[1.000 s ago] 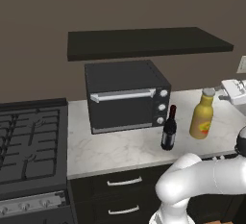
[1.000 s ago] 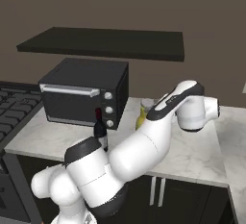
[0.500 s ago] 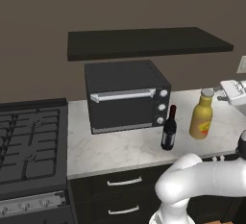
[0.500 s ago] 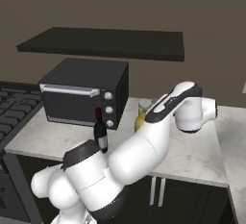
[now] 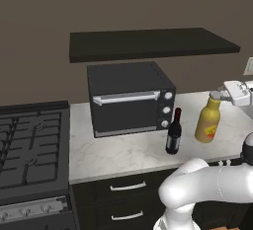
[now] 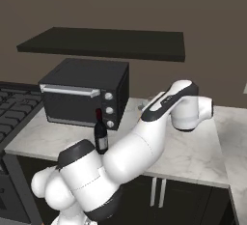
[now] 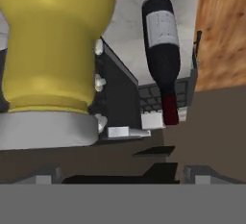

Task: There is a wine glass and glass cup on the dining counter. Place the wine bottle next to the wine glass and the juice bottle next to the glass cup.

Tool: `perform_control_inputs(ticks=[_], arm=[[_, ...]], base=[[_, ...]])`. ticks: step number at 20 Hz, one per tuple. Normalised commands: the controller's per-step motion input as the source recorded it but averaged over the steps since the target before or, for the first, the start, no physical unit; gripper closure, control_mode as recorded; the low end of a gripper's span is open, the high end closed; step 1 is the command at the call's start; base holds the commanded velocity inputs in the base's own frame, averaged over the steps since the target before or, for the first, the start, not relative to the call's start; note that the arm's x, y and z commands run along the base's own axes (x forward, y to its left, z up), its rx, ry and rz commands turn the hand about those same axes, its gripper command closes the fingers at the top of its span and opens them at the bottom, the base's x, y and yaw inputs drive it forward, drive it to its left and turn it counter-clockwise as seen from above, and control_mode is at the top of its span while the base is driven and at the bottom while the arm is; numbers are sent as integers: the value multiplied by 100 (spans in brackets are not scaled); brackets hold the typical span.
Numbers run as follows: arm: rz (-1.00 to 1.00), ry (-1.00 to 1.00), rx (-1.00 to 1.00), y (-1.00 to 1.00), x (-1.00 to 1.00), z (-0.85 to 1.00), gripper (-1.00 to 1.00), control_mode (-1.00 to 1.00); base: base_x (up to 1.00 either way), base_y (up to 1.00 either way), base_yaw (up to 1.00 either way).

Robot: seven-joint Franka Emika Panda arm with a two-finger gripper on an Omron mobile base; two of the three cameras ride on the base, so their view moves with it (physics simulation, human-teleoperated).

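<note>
The juice bottle, squat and yellow-orange with a grey cap, stands upright on the marbled wall counter. The slim dark wine bottle stands just to its left, apart from it, and is also seen in the right base view. My gripper hovers level with the juice bottle's cap, just to its right, with the jaws open and nothing held. In the hand view the juice bottle looms close at the left, its cap off-centre of my gripper, with the wine bottle beyond. The wine glass, glass cup and dining counter are out of view.
A black toaster oven stands behind and left of the bottles, under a dark wall shelf. A gas stove adjoins the counter's left end. My arm arches over the counter's right half.
My hand has edged slightly left toward the juice bottle's cap, and my arm now hides that bottle in the right base view. Both bottles stand where they were.
</note>
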Motion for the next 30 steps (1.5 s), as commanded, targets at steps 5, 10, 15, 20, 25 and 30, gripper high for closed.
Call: perform_control_inputs(ticks=[5,10,15,20,25,30], arm=[[0,1,14,0,1,21,-100,-100],[0,11,4,0,23,-7,-100,-100],[0,3,0,0,16,-20,-100,-100],[0,-5,0,0,-17,-31,-100,-100],[0,-4,0,-4,-8,-34,-100,-100],[0,-14,0,-34,0,-2,-100,-100]], base=[[0,0,0],[0,0,0],[0,0,0],[0,0,0],[0,0,0],[0,0,0]])
